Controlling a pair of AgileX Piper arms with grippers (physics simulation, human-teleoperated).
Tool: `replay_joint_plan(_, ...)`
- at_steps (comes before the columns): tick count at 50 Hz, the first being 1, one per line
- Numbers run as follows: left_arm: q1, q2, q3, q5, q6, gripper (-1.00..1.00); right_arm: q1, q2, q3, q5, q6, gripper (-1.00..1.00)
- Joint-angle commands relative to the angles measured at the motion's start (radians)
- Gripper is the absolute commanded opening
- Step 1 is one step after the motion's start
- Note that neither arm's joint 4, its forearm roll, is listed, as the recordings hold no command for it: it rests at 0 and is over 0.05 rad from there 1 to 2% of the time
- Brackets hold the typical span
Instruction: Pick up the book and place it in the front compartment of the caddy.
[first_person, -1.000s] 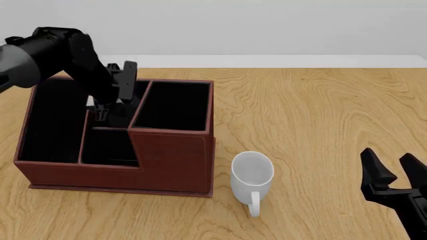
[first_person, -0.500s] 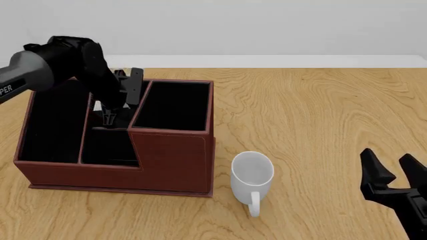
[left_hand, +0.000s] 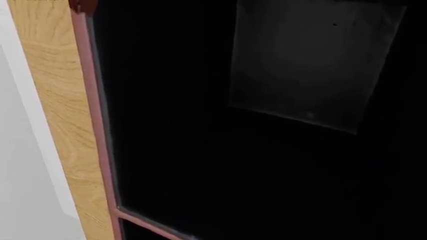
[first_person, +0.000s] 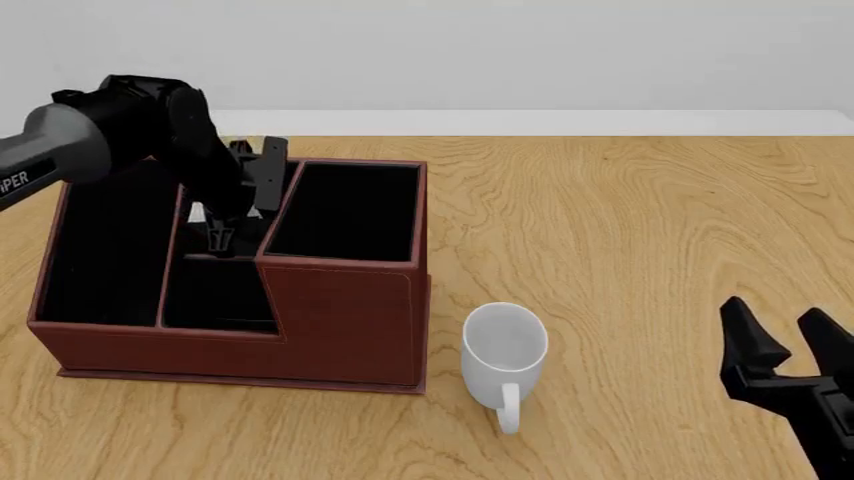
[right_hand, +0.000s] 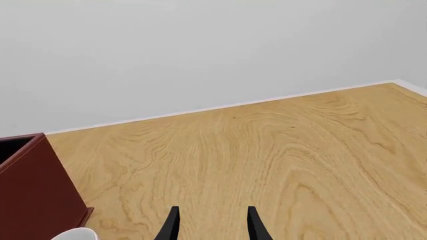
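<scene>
The reddish-brown caddy with black inner walls stands at the left of the table. My left gripper reaches down into its middle, just behind the low front compartment. A white sliver of the book shows beside the gripper, which looks shut on the book. The black cover blends into the dark interior. The left wrist view shows mostly the caddy rim and black inside, with a dim grey rectangle I cannot identify. My right gripper is open and empty near the table's front right.
A white mug stands upright just right of the caddy's front corner, and its rim shows in the right wrist view. That view also catches a caddy corner. Bare wooden table lies right of the caddy.
Over the last second the left arm shifted right and slightly down inside the caddy, and the white sliver moved with it. It has barely moved in the last half second. The right arm is still.
</scene>
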Motion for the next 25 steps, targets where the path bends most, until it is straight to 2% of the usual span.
replay_joint_plan(1,0.0,0.062,-0.012,-0.052,0.011,-1.0,0.001,0.001,0.0,0.0,-0.001,1.0)
replay_joint_plan(2,0.019,0.056,-0.001,-0.074,0.03,1.0,0.001,0.001,0.0,0.0,-0.002,1.0)
replay_joint_plan(11,0.04,0.025,-0.011,-0.079,0.047,1.0,0.005,-0.023,-0.001,0.021,-0.003,1.0)
replay_joint_plan(18,0.07,-0.042,0.024,-0.089,0.084,1.0,0.015,-0.063,-0.004,0.057,-0.004,1.0)
replay_joint_plan(23,0.063,-0.097,0.004,-0.071,0.08,1.0,0.018,-0.086,-0.008,0.08,-0.006,1.0)
replay_joint_plan(25,0.043,-0.123,-0.014,-0.033,0.058,1.0,0.022,-0.092,-0.011,0.088,-0.008,1.0)
